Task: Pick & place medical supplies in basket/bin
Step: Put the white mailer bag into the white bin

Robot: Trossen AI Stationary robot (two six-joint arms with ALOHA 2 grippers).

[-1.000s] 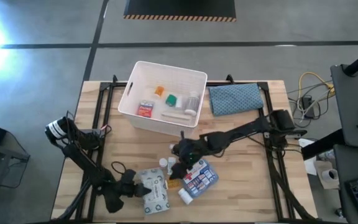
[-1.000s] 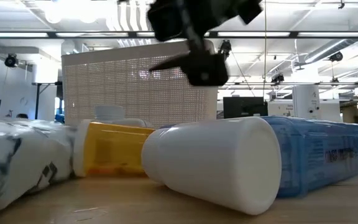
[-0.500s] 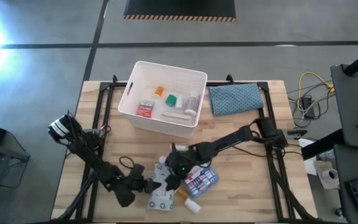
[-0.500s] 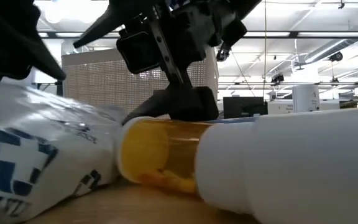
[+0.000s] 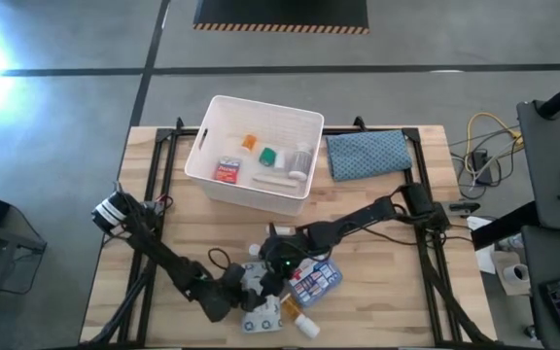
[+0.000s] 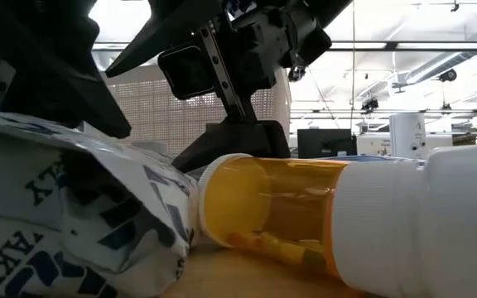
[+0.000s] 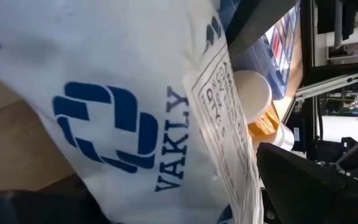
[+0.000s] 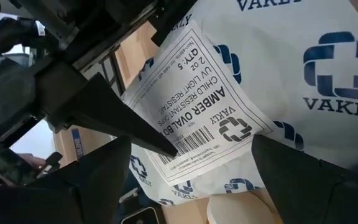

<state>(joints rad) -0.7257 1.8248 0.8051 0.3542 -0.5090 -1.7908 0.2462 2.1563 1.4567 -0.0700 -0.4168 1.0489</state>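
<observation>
Your worktop (image 5: 377, 233) carries the white bin (image 5: 257, 153) at its far side, mouth up, so anything lifted from the near side can simply be dropped in; it already holds a red-and-white box (image 5: 227, 171), a small orange piece (image 5: 249, 142), a green cube (image 5: 268, 155) and a few pale items. The blue-grey cloth (image 5: 367, 154) lies just beside the bin and is not part of the job. What is left of the supplies sits bunched near the front edge, and both arms converge there. The biggest piece is the white printed pouch (image 5: 257, 309), crumpled and tilted because it rests against the pile; your left gripper (image 5: 244, 289) is pressed right up to it with its jaws spread wide, and from the left wrist view the pouch (image 7: 123, 106) fills the gap ahead, so I judge you are lining up to take it, with nothing yet grasped. Your right gripper (image 5: 278, 264) hovers over the same heap, jaws also released and straddling the pouch's label (image 8: 204, 118). Beside it lies the blue-topped first-aid pack (image 5: 315, 276), flat. Smaller still, the orange vial (image 6: 263, 211) lies on its side, its white cap touching the pouch, with a white bottle (image 6: 421, 228) butted against its far end; both will likely roll if the pouch is tugged.
</observation>
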